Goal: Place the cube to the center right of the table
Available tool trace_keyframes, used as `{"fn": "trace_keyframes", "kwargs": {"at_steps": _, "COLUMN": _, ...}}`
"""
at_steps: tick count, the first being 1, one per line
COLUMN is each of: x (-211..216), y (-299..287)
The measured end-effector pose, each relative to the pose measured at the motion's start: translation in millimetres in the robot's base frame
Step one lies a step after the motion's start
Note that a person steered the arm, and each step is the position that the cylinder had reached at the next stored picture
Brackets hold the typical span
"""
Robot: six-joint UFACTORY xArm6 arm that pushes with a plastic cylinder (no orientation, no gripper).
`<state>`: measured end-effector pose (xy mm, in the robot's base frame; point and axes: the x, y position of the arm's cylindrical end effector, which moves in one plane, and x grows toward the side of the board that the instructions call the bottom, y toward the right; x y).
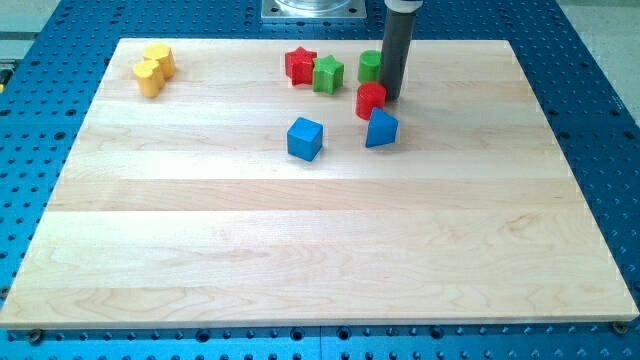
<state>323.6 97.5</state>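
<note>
Wooden surface (320, 250) on a blue perforated base (600, 120). My tip (391, 97), the lower end of a straight dark rod serving as end effector, has nothing to clench or release; it sits just beside the red cylinder (370, 100), on its right, with the green cylinder (370, 66) behind. The blue cube (305, 138) lies left of centre near the view's top, apart from the tip. A blue wedge-like block (381, 128) is below the red cylinder. Red star (300, 66) and green star (327, 74) touch; yellow block (154, 68) upper left.
</note>
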Motion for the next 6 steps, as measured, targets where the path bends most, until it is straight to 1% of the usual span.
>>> {"fn": "trace_keyframes", "kwargs": {"at_steps": 1, "x": 43, "y": 40}}
{"fn": "trace_keyframes", "kwargs": {"at_steps": 2, "x": 69, "y": -61}}
{"fn": "trace_keyframes", "kwargs": {"at_steps": 3, "x": 79, "y": -156}}
{"fn": "trace_keyframes", "kwargs": {"at_steps": 4, "x": 77, "y": -205}}
{"fn": "trace_keyframes", "kwargs": {"at_steps": 5, "x": 76, "y": -284}}
{"fn": "trace_keyframes", "kwargs": {"at_steps": 6, "x": 112, "y": -292}}
